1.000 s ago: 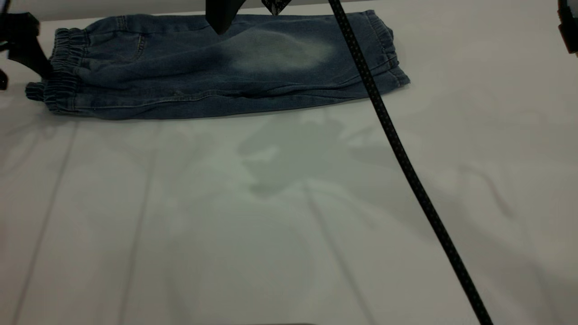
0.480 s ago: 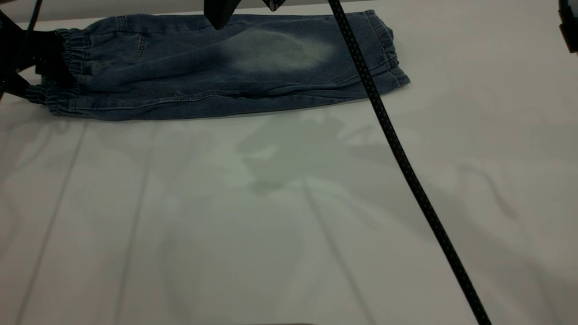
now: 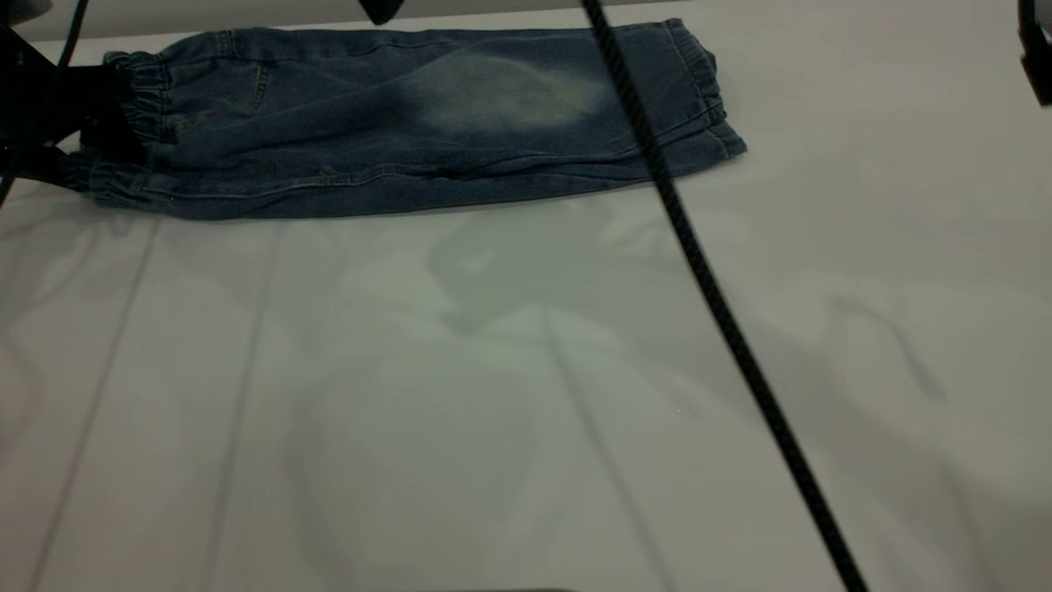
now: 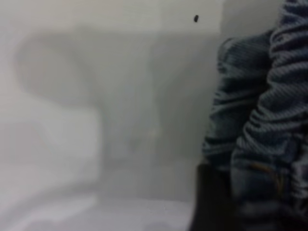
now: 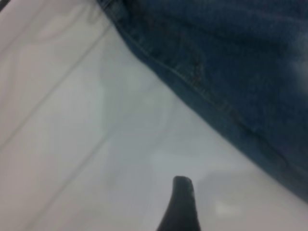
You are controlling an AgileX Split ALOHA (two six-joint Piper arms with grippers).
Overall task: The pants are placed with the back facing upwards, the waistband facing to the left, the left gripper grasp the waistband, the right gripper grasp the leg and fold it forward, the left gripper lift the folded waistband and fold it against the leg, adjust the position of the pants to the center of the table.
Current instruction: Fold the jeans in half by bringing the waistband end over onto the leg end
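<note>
The pants [image 3: 411, 123] lie folded lengthwise at the far side of the table [image 3: 493, 395], waistband to the left. The leg [image 3: 509, 94] with its pale oval patch is on top, and its hem reaches right. My left gripper [image 3: 90, 131] is at the far left, shut on the gathered waistband [image 3: 136, 99]. In the left wrist view the puckered waistband [image 4: 269, 120] fills the space beside one dark finger [image 4: 211, 202]. My right gripper [image 3: 380, 8] hangs above the pants' far edge, open and mostly out of view. One of its fingers [image 5: 180, 202] shows over bare table beside the denim [image 5: 231, 62].
A black braided cable [image 3: 707, 288] runs diagonally from the top middle across the leg to the near right edge. A dark part of the rig [image 3: 1037, 49] sits at the right edge. Bare tabletop stretches in front of the pants.
My left gripper moved right onto the waistband and closed on it, bunching it slightly. The right gripper rose almost out of the exterior view. The cable swung a little to the left.
</note>
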